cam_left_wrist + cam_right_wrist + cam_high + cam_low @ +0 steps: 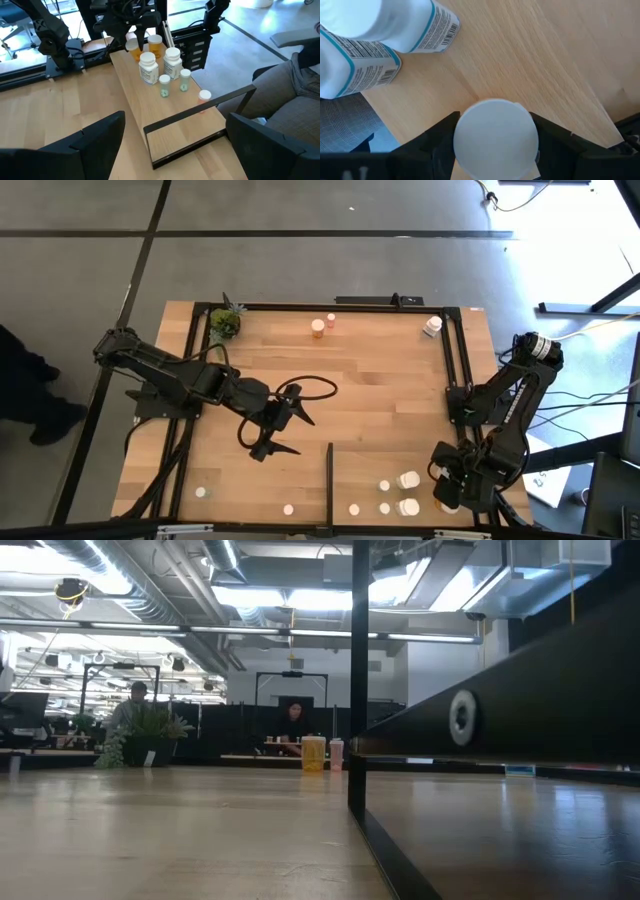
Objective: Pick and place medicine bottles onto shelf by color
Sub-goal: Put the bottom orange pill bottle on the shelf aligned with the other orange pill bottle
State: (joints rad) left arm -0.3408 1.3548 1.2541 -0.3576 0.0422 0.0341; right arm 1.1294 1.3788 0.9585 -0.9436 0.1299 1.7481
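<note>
Rightward, right fingers [495, 142] clamp bottle [495, 137] near shelf [425, 455] edge

Open tabletop [380, 380] mid-table, bottles [408, 480] crowding the shelf [400, 465], black strip [329, 480] alongside

White, amber and greenish medicine bottles [149, 67] stand upright, clustered on the light-wood shelf [165, 117].
</note>
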